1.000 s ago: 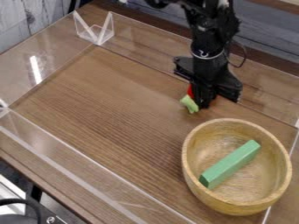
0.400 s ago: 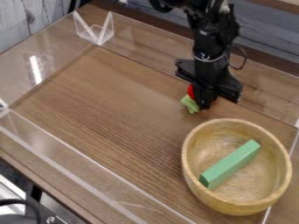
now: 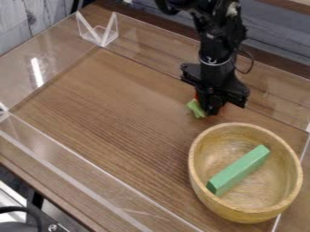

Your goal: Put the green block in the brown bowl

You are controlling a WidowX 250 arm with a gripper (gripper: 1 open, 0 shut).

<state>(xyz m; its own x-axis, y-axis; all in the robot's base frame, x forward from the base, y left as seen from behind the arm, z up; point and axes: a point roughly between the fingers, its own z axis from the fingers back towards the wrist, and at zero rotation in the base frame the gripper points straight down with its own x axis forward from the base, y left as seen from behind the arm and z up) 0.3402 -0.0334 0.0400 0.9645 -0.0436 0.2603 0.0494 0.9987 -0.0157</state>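
Green block (image 3: pixel 195 108): long, in plain view inside the bowl; long axis runs from lower left to upper right.
Hand (image 3: pixel 208 107): pointed steeply down, nearly closed, seen at a red and light-green object on the worktop (image 3: pixel 109 100).

Green blocks: one — a long green block (image 3: pixel 237 169) lying inside the bowl
Brown bowls: one, the brown bowl (image 3: pixel 204 145)
Robot arms: one, the arm (image 3: pixel 216 36)
Surfaces: one wooden surface (image 3: pixel 109 109)
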